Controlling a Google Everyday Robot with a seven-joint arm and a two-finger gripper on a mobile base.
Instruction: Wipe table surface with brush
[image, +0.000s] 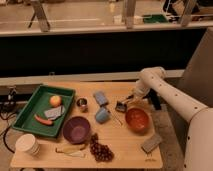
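Gripper (126, 101) low over the far right part of the table surface (125, 142), at the end of the white arm (165, 92) reaching in from the right. The brush (121, 106) sits at its tip, down on or just above the wood; we take it as clamped in the gripper, though the fingers themselves are hard to separate from the brush body.

Close neighbours: orange bowl (137, 120) just near-right of the brush, blue cup (101, 115) near-left, blue-grey pad (100, 98) to the left, small metal cup (82, 103) further left.

Well apart: green tray (31, 111) on the left, purple bowl (76, 129), grapes (100, 150), grey block (151, 143) at the near right.

Risks as we judge them:
- A stroke toward the near side would run the brush into the orange bowl and shove it.
- A leftward stroke could tip the blue cup or drag the pad.
- Too little downward pressure and the bristles skim without wiping; too much and the brush may twist in the grip.
- Free wood around the brush is narrow, so strokes must be short.
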